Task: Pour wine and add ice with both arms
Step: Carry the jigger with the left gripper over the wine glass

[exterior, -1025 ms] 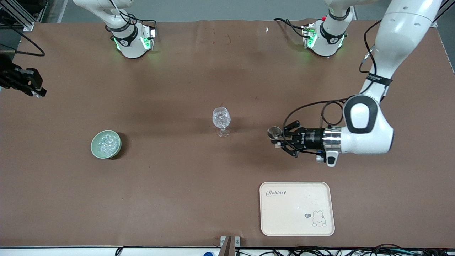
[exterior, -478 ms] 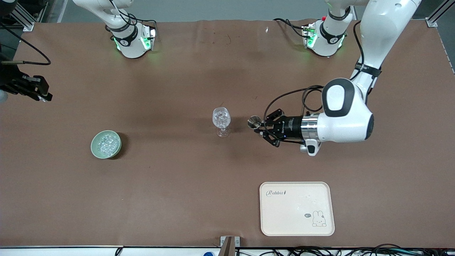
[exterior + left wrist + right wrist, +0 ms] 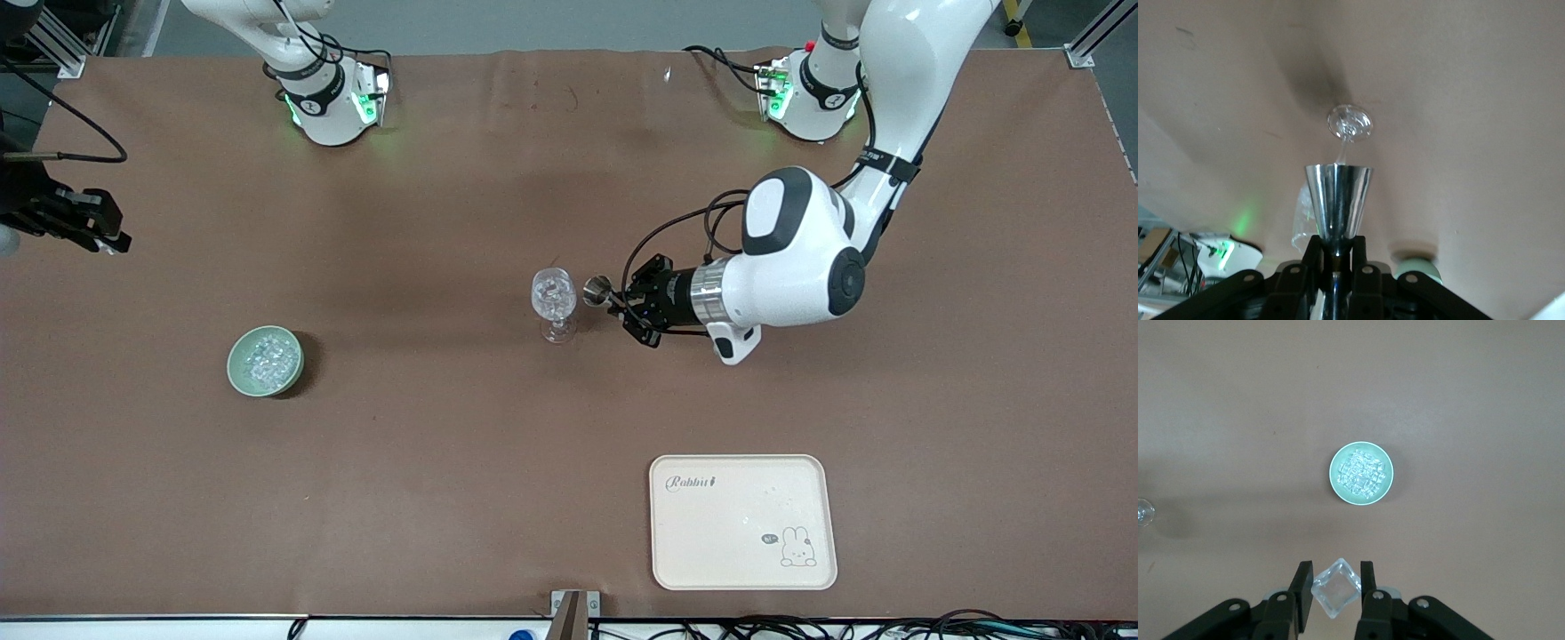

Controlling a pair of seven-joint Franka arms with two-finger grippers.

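Brown table [image 3: 444,462] lies wide and bare; left pincer [image 3: 613,302] pinches a steel cup [image 3: 595,289] beside the wineglass [image 3: 554,295], right pincer [image 3: 1336,587] clamps ice [image 3: 1335,586] above the green bowl [image 3: 1334,480].

White arms [image 3: 791,258] with black joints, black cables, green-lit bases.

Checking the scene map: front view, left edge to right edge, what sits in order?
right gripper → green bowl of ice → wine glass → metal jigger → left gripper → rabbit tray
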